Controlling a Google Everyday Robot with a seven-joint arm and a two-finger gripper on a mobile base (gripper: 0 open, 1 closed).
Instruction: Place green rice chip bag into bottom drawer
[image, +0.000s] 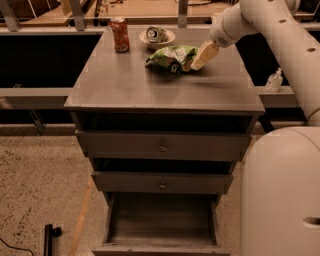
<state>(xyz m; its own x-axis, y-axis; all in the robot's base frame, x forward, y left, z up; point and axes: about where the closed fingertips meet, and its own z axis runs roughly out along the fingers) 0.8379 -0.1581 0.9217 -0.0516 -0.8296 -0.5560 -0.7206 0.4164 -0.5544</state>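
Found the bottom drawer (161, 220) pulled open at the foot of the cabinet (150, 90). Saw the green rice chip bag (170, 56) on the cabinet's top, right rear, with the gripper (204, 55) at its right end, spread impossible to tell. Noted a red can (119, 34) and a bowl (170, 36) at the cabinet's back edge.

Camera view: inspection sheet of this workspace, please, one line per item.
Surface: cabinet top, grey, flat.
Job's things: green rice chip bag lies on the top, toward the rear; bottom drawer pulled out, nothing seen inside.
Clutter: red can rear left; bowl behind the bag.
Grippers: gripper at the bag's right end.
Cables: thin dark cable on floor, lower left.
Surroundings: small bottle on the ledge at right; gravelly floor.
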